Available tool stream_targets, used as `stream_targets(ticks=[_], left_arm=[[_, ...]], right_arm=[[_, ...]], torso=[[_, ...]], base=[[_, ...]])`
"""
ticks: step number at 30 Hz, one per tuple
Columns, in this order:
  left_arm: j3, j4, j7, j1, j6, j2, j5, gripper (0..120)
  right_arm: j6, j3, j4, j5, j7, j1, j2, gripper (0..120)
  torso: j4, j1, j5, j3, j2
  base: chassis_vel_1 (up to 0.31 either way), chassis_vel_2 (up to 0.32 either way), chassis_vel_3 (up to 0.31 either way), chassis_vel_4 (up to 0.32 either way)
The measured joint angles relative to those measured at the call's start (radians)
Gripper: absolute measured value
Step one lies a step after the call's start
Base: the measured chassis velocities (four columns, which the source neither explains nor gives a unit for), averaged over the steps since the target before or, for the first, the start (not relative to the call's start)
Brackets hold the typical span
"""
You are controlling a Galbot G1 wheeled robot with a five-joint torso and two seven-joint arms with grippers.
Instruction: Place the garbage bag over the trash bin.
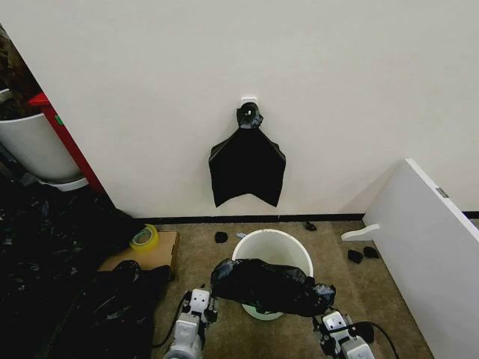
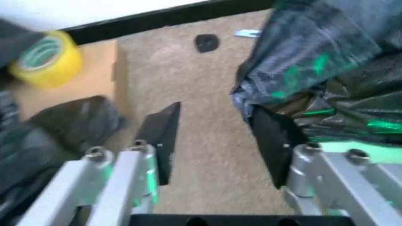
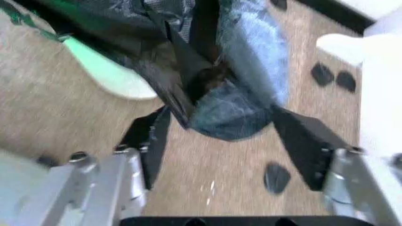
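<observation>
One bag: the garbage bag [image 1: 271, 286] lies as a crumpled, glossy black bundle draped across the near rim of the trash bin, spilling over the bin's near side toward me.
Trash bin: the trash bin [image 1: 278, 247] stands upright on the brown carpet, just short of the white wall; its far rim and inside are bare, its near rim is under the bag.
My left gripper: my left gripper [image 2: 217, 134] sits low at the bag's left end, fingers spread about halfway apart; the right-hand pad touches the bag's edge, the other pad hangs over bare carpet, so nothing is clamped.
My right gripper: my right gripper [image 3: 221, 141] is at the bag's right end, fingers also spread apart, with a bunched lobe of the bag hanging between them; I cannot tell whether either pad touches it.
Left of the bin: a cardboard box [image 1: 159, 253] with a yellow tape roll [image 1: 144, 237] on it, and a heap of black plastic [image 1: 90, 299] nearer me.
Wall beyond: a flat black sheet [image 1: 247, 166] hangs from a hook, above the bin.
Right side: a white panel [image 1: 426, 247] leans at an angle, with small black scraps [image 1: 362, 254] on the carpet beside it.
</observation>
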Motion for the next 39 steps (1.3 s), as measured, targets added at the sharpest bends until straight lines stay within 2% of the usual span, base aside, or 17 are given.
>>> stream_targets(ticks=[2, 6, 7, 9, 13, 17, 22, 25, 26, 28, 29, 30, 33, 34, 35, 38, 39], left_arm=[[-0.01, -0.024, -0.012, 0.018, 0.01, 0.004, -0.009, 54], [-0.024, -0.109, -0.031, 0.056, 0.04, 0.021, -0.022, 74], [-0.024, -0.109, -0.031, 0.056, 0.04, 0.021, -0.022, 74], [-0.026, -0.146, -0.036, 0.07, 0.048, 0.03, -0.022, 86], [-0.032, -0.185, -0.044, 0.082, 0.049, 0.046, -0.021, 98], [-0.033, -0.218, -0.051, 0.075, 0.05, 0.073, -0.033, 100], [-0.031, -0.243, -0.05, 0.049, 0.051, 0.094, -0.055, 100], [-0.054, -0.258, -0.036, 0.017, 0.021, 0.078, -0.06, 100], [-0.054, -0.258, -0.036, 0.017, 0.021, 0.078, -0.06, 100], [-0.061, -0.258, -0.032, -0.007, 0.003, 0.052, -0.066, 100], [-0.061, -0.258, -0.032, -0.012, -0.001, 0.041, -0.073, 100], [-0.061, -0.258, -0.032, -0.012, -0.001, 0.041, -0.073, 100], [-0.063, -0.254, -0.038, -0.02, -0.01, 0.019, -0.089, 100], [-0.066, -0.254, -0.041, -0.026, -0.013, 0.012, -0.096, 100], [-0.066, -0.254, -0.041, -0.026, -0.013, 0.012, -0.096, 100], [-0.08, -0.257, -0.052, -0.045, -0.016, -0.006, -0.127, 100], [-0.08, -0.257, -0.052, -0.045, -0.016, -0.006, -0.127, 100]], right_arm=[[-0.016, -0.001, 0.024, 0.019, 0.018, -0.005, -0.005, 68], [-0.031, 0.003, 0.061, 0.044, 0.064, -0.016, -0.007, 88], [-0.031, 0.003, 0.061, 0.044, 0.064, -0.016, -0.007, 88], [-0.029, 0.018, 0.061, 0.045, 0.069, -0.006, -0.005, 97], [0.014, 0.034, 0.061, -0.002, 0.044, 0.029, 0.002, 100], [0.125, 0.069, 0.059, -0.11, -0.041, 0.078, 0.03, 100], [0.207, 0.107, 0.035, -0.141, -0.111, 0.14, 0.058, 100], [0.315, 0.113, -0.106, -0.093, -0.223, 0.337, 0.053, 100], [0.315, 0.113, -0.106, -0.093, -0.223, 0.337, 0.053, 100], [0.342, 0.102, -0.233, 0.014, -0.33, 0.503, 0.03, 100], [0.318, 0.088, -0.283, 0.066, -0.387, 0.579, 0.018, 100], [0.318, 0.088, -0.283, 0.066, -0.387, 0.579, 0.018, 100], [0.207, 0.054, -0.387, 0.126, -0.59, 0.721, 0.003, 100], [0.157, 0.041, -0.424, 0.12, -0.683, 0.764, 0.005, 100], [0.157, 0.041, -0.424, 0.12, -0.683, 0.764, 0.005, 100], [0.057, 0.019, -0.508, 0.045, -0.933, 0.839, 0.037, 100], [0.057, 0.019, -0.508, 0.045, -0.933, 0.839, 0.037, 100]], torso=[[0.0002, 0.0, 0.0002, 0.0, 0.0], [-0.0002, 0.0, 0.0002, 0.0, 0.0], [-0.0002, 0.0, 0.0002, 0.0, 0.0], [-0.0001, 0.0, 0.0003, 0.0, 0.0], [-0.0001, 0.0, 0.0001, 0.0, 0.0], [0.0001, 0.0, 0.0001, 0.0, 0.0], [-0.0009, 0.0, -0.0005, 0.0, 0.0], [0.0002, 0.0, 0.0007, 0.0, 0.0], [0.0002, 0.0, 0.0007, 0.0, 0.0], [-0.0001, 0.0, 0.0003, 0.0, 0.0], [0.0001, 0.0, 0.0003, 0.0, 0.0], [0.0001, 0.0, 0.0003, 0.0, 0.0], [0.0003, 0.0, -0.0001, 0.0, 0.0], [0.0003, 0.0, -0.0001, 0.0, 0.0], [0.0003, 0.0, -0.0001, 0.0, 0.0], [-0.0002, 0.0, 0.0004, 0.0, 0.0], [-0.0002, 0.0, 0.0004, 0.0, 0.0]], base=[[0.0, 0.0, 0.0, 0.0], [0.0, 0.0, 0.0, 0.0], [0.0, 0.0, 0.0, 0.0], [0.0, 0.0, 0.0, 0.0], [0.0, 0.0, 0.0, 0.0], [0.0, 0.0, 0.0, 0.0], [0.0, 0.0, 0.0, 0.0], [0.0, 0.0, 0.0, 0.0], [0.0, 0.0, 0.0, 0.0], [0.0, 0.0, 0.0, 0.0], [0.0, 0.0, 0.0, 0.0], [0.0, 0.0, 0.0, 0.0], [0.0, 0.0, 0.0, 0.0], [0.0, 0.0, 0.0, 0.0], [0.0, 0.0, 0.0, 0.0], [0.0, 0.0, 0.0, 0.0], [0.0, 0.0, 0.0, 0.0]])
